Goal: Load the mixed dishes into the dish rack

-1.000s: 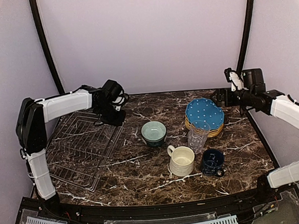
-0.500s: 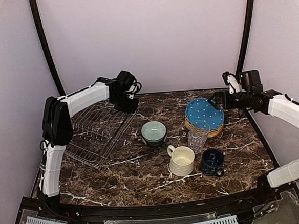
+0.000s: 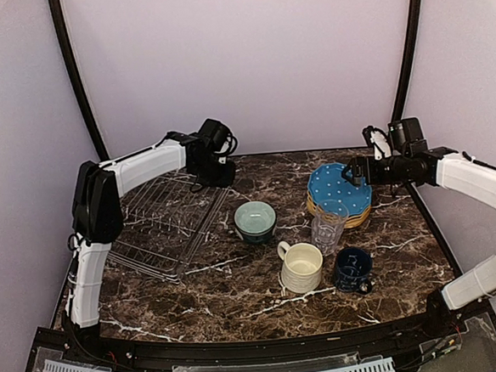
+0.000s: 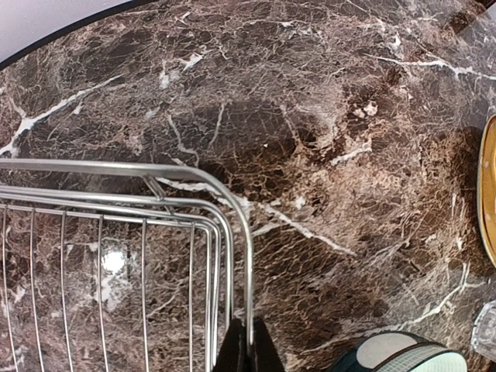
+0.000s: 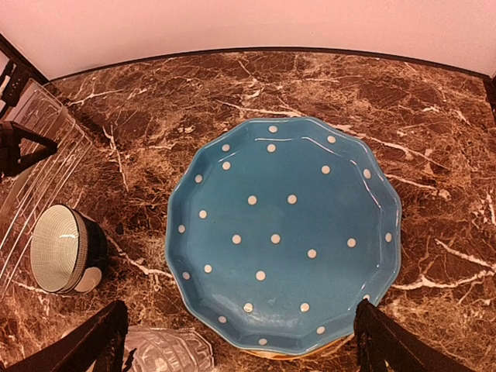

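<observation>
Wire rack (image 3: pixel 161 222) shifted | left hand (image 4: pixel 248 345) pinching rim | right hand (image 3: pixel 349 175) splayed over dotted plate (image 5: pixel 283 229)

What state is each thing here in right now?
dish rack, empty
left gripper, shut on the dish rack's rim
blue dotted plate, topmost of a stack
right gripper, open above the blue dotted plate
cream mug, upright, empty
dark blue mug, upright
clear ribbed glass, upright
pale-teal bowl, upright

Shiny wire dish rack (image 4: pixel 155 232), glossy glazed blue dotted plate (image 5: pixel 283 232), polished marble table (image 4: pixel 310 116)
</observation>
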Tool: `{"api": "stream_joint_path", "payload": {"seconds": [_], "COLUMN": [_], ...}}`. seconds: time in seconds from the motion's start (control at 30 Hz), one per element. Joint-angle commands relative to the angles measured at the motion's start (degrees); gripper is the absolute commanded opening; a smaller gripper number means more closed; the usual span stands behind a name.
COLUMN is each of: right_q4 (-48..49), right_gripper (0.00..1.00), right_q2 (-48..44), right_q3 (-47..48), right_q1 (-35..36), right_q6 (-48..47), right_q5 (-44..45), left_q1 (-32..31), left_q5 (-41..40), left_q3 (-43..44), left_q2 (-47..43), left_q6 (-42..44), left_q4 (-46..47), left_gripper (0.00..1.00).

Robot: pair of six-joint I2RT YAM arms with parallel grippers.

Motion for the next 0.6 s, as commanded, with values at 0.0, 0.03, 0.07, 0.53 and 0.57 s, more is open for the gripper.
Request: {"api": "stream_joint_path", "payload": {"seconds": [0.0,0.03,0.07,0.53,0.57], "right_q4": [-0.64,-0.89,-1.08,-9.87,-11.0], "right_gripper": [0.99,0.99,0.99,0.99,0.99], "right_q2": [1.27,1.47,1.65,-0.72,-1.47], "right_q3": [2.32,2.43,2.6,3.19,3.08], "right_q1": [0.34,0.35,0.35,4.73,5.95], "right_q6": [-0.62,-0.81,-1.03,-4.25,-4.11], "right_q5": [-1.13,-1.25,-1.42,-3.74,-3.0], "left_q1": [-0.94,-0.94,-1.01,-0.94,-0.94], "left_q5": [2.29,2.4,2.32,0.61,0.89], "left_q3": [-3.73,-5.29,-6.1,-20.17,-20.27], "left_q2": [-3.78,-4.29,-5.41,-16.87,-17.43], "left_q6": [-10.06,-11.15,-11.5,-8.99,-8.57], "left_q4": [5.0,6.6,7.33,15.99,16.34], "left_gripper": [0.01,0.01,0.01,0.42,0.46]}}
